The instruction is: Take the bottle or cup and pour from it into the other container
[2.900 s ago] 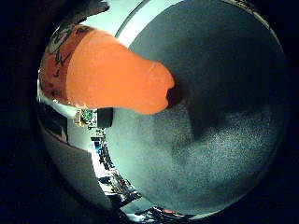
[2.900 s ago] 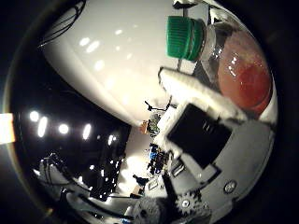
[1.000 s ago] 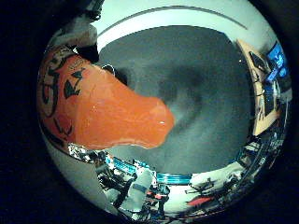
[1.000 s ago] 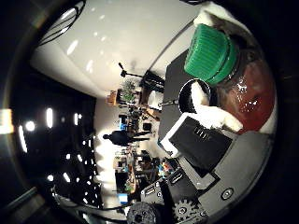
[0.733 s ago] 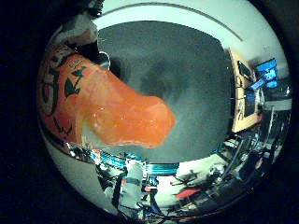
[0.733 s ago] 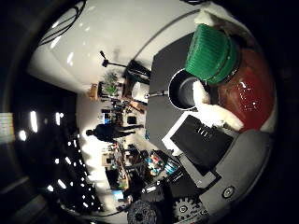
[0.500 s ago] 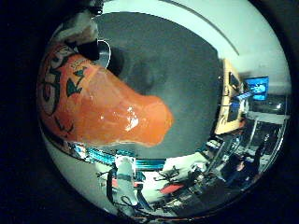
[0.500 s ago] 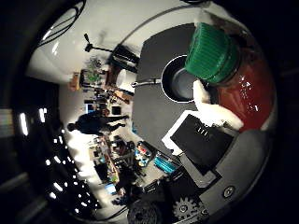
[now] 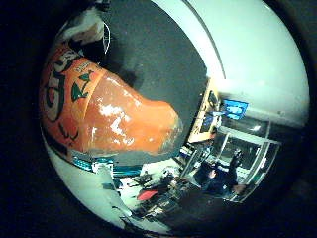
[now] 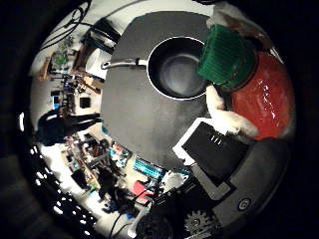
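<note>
Swung round since the earlier frames, with the dark pan now fully in sight beside the green cap. Robot hand curled round the orange soda bottle, held close against the palm, tilted, above the dark tabletop. Pan resting on that tabletop, handle pointing away from the bottle.

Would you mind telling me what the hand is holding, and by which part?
The hand holds the orange soda bottle around its body, a finger curled just below the green cap.
</note>
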Robot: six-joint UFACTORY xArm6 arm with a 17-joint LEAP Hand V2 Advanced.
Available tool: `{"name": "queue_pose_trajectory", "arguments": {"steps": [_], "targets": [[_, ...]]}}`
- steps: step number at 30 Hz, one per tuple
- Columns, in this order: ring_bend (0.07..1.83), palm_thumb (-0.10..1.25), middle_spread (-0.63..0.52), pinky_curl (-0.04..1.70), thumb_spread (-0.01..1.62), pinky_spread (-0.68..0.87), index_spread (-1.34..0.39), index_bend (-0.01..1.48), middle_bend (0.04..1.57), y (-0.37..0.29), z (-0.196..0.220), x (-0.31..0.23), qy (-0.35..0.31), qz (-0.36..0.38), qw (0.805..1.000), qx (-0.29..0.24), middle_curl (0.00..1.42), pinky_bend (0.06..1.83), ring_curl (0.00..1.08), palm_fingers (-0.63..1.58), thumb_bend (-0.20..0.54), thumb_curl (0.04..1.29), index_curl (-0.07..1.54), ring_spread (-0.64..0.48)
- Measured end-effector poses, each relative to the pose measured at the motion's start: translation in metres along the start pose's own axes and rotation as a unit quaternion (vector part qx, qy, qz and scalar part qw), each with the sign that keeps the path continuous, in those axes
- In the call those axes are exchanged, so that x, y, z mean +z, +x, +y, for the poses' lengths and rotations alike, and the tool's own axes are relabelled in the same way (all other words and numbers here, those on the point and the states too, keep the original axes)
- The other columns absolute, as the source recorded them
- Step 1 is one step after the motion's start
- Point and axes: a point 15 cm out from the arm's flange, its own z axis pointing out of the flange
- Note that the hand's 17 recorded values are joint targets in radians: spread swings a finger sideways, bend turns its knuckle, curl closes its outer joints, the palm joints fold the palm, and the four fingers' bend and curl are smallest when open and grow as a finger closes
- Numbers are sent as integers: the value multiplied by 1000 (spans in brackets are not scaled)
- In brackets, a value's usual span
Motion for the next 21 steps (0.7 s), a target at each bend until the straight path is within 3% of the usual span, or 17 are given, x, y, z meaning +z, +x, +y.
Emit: {"name": "queue_pose_trajectory", "arguments": {"steps": [12,21], "targets": [[1294,1166,-247,983,171,-235,-305,1044,1185,-5,-15,2,-21,137,989,-46,1164,1243,973,1026,-19,952,1137,-284],[1276,1158,-248,986,181,-247,-307,1025,1163,8,-24,-3,-49,261,961,-76,1173,1226,982,1045,-19,946,1138,-287]]}}
